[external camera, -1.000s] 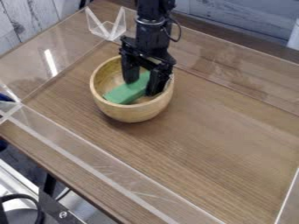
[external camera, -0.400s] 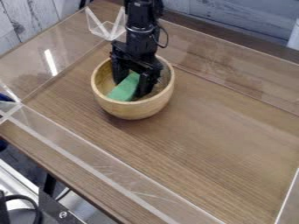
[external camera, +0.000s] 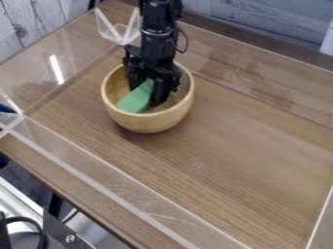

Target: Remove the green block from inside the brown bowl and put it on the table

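The brown bowl (external camera: pixel 140 121) sits on the table (external camera: pixel 228 165) at the back left. Inside it the green block (external camera: pixel 135 98) leans tilted, its lower end on the bowl's floor and its upper end between my fingers. My black gripper (external camera: pixel 154 88) reaches straight down into the bowl from above. Its jaws are drawn in against the block's upper end. The gripped end is partly hidden by the fingers.
Clear acrylic walls edge the tabletop, with one along the front left (external camera: pixel 53 146) and a corner piece behind the bowl (external camera: pixel 115 29). Wood-grain surface stretches to the right and front of the bowl.
The gripper came down and slightly left into the bowl, then its jaws went from wide apart to closed on the block's upper end. The bowl has shifted slightly toward the back.
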### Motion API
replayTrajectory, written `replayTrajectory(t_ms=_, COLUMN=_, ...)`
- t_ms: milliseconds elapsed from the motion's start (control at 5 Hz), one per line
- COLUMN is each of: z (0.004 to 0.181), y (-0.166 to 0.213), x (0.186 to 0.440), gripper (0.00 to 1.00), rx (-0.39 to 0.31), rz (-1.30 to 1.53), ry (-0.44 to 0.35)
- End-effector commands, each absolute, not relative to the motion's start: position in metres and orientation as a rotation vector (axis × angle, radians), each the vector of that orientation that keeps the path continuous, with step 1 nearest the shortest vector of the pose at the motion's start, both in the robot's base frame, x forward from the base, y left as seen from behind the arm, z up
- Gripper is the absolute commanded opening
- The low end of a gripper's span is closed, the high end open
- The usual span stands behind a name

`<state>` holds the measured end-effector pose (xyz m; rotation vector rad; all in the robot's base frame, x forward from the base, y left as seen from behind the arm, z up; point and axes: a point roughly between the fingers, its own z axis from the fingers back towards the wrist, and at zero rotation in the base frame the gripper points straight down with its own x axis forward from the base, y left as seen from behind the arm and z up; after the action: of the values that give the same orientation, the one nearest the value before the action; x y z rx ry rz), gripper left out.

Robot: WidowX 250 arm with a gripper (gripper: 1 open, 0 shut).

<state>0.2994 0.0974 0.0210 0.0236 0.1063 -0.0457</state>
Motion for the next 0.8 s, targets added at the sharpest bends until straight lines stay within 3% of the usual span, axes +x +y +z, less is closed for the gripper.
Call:
replayTrajectory(t_ms=0, z=0.03, y=0.099, x=0.3, gripper=0.0, rx=0.027, rz=-0.04, ry=0.083)
replayTrajectory(t_ms=600, z=0.048, y=0.097, x=0.3, gripper=0.0, rx=0.028, rz=-0.028, ry=0.048)
